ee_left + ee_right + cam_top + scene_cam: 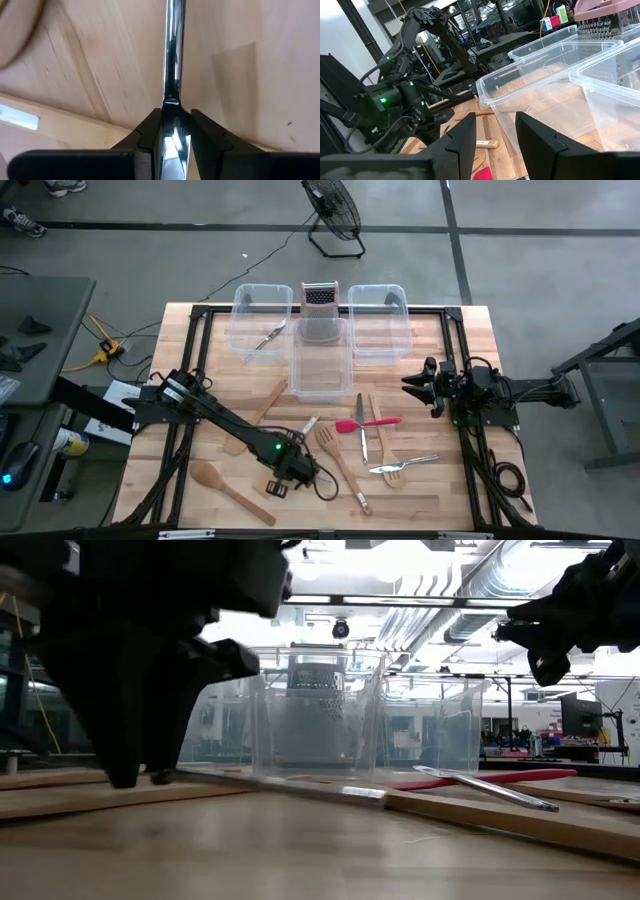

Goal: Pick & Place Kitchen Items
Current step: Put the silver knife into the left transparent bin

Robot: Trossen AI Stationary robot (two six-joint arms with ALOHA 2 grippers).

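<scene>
So the whole thing hinges on the left pincer (300,470), which is down at the near-middle of the bench (470,340) and pinched tight near the middle of a silver metal knife (172,60). In the left wrist view the shiny handle runs straight out ahead of the fingers (147,135), so its long axis lines up with the pincer's own pointing direction, and the two dark pads sit flush on either side of the metal. The knife looks like it's lying flat on the wood or barely off it; the low view can't settle that. The clear bins (320,360) sit at the far side of the bench, so the carry would probably go away from the near edge and over the loose stuff in between: the red-headed spatula (366,424), a wooden fork (340,462), another knife (361,425) and a metal utensil (403,467) lie near to the right of the grip, and a wooden spoon (228,489) sits on its other side. One utensil (270,336) is already in the left bin. The right pincer (425,387) hangs in the air over the right side with its fingers apart on nothing, so the left arm is clearly the nearer one. Beyond the bench it's a bare floor with a fan (333,210) and a dark desk (40,330) on the left.
</scene>
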